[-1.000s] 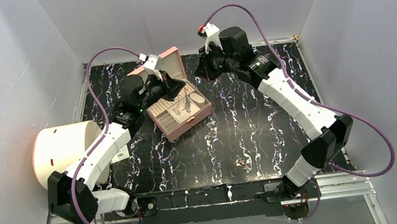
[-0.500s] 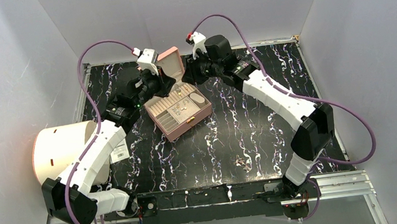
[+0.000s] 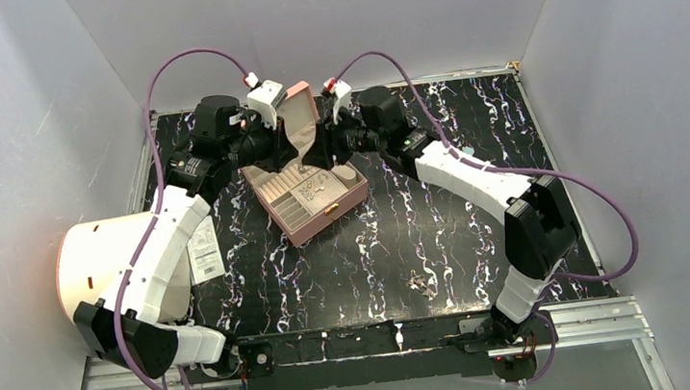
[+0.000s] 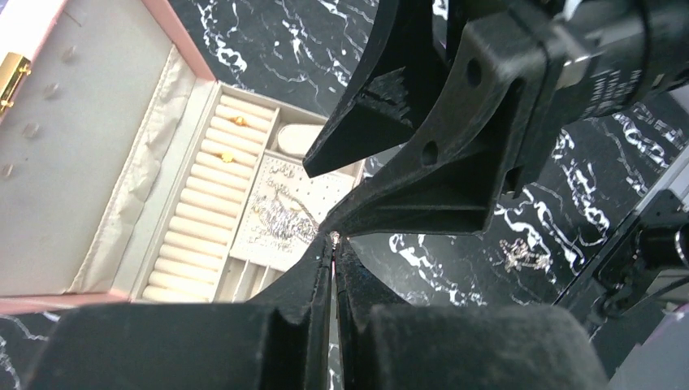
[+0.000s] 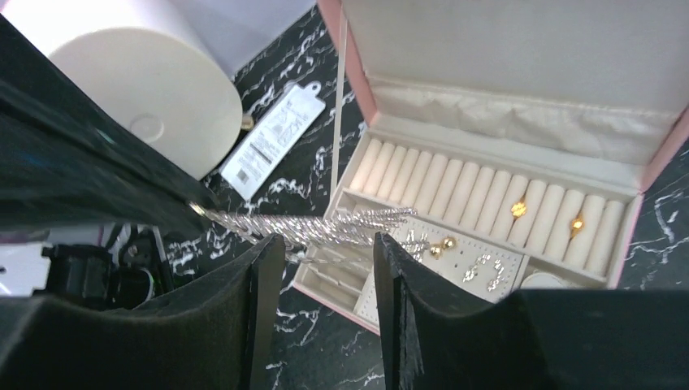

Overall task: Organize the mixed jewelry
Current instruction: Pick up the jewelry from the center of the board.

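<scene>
Right wrist: gold rings (image 5: 518,209) in pink box (image 5: 487,41); left jaws tight on chain (image 5: 325,226), right jaws spread.

The silvery chain (image 5: 325,226) glitters like faceted metal, and the gold rings (image 5: 518,209) are polished and bright. The jewelry box (image 3: 342,205) is smooth pink outside, possibly faux leather; its ring rolls (image 5: 455,191) look matt, cream and velvety. The tag (image 5: 276,138) is white paper. The tabletop (image 3: 442,233) is black, marble-patterned and faintly glossy.
</scene>
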### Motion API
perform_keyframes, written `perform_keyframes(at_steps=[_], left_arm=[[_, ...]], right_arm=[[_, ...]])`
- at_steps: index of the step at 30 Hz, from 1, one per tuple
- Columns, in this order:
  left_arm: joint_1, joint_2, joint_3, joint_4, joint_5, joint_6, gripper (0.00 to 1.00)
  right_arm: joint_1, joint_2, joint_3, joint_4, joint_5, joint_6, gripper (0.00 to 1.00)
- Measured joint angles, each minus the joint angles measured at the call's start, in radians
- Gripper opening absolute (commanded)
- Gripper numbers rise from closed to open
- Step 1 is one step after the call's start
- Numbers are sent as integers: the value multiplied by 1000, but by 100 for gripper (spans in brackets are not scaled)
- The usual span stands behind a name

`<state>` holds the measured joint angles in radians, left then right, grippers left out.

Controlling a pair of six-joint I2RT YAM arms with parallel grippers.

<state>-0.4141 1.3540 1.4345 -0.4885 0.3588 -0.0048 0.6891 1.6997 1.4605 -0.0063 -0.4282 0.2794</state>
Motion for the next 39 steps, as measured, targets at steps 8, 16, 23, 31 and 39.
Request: perform_keyframes(at_steps=[8,16,23,31,39], left_arm=[[4,0,48,-79,-38,64,0],[6,0,56,-124,-75,84,0],[6,0,66,-127,-81,83,0],[6,0,66,-127,-82,77,0],[6,-1,66,-130,-81,69,0]], right_arm=[[0,-7,-163,176,-34,32,59],[5,-7,-163,330,-47,37,61],[15,-10,-166,401,-47,39,54],[31,-10,-166,426,-46,30,58],[43,-10,-169,430,-44,20,46]])
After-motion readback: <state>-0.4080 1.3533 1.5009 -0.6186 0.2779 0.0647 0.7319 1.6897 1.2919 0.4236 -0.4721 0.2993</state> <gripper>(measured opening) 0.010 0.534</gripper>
